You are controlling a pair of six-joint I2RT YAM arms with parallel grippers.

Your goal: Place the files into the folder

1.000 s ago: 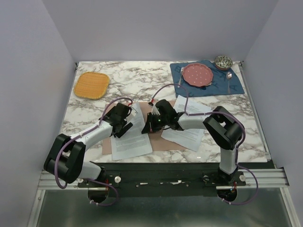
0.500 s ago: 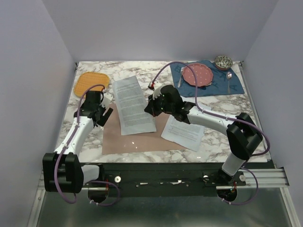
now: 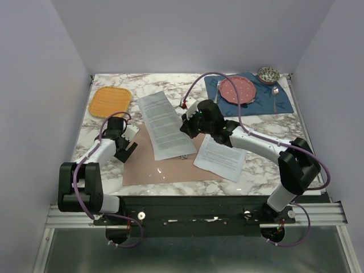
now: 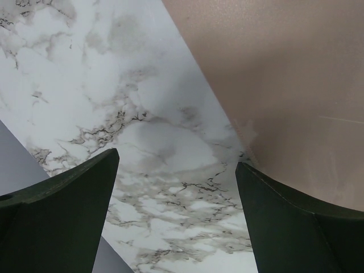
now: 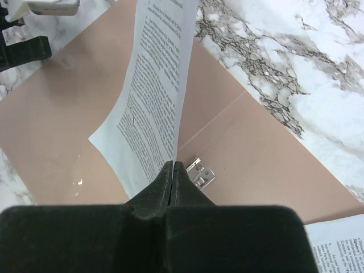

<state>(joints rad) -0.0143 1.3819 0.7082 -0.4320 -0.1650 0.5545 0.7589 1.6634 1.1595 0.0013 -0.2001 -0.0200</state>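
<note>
The right gripper (image 3: pixel 185 127) has its two fingers squeezed tight on the edge of one white sheet (image 3: pixel 162 125). The sheet is lifted up and bends over the open pinkish-brown folder (image 3: pixel 153 170). Its far end reaches out over the marble table (image 3: pixel 170 85). In the right wrist view, the sheet (image 5: pixel 153 102) hangs above the folder (image 5: pixel 57 131), just by the small metal clip (image 5: pixel 200 172). I cannot tell if its low corner touches the folder. The other sheet (image 3: pixel 220 159) lies flat, partly on the folder's right side and partly on the table. The left gripper (image 3: pixel 127 151) is low by the folder's left edge. Its fingers (image 4: pixel 62 216) are wide apart and hold nothing. An orange mat (image 3: pixel 110 101) lies at the far left, and a blue placemat (image 3: pixel 280 102) with a pink plate (image 3: pixel 237 90) lies at the far right.
</note>
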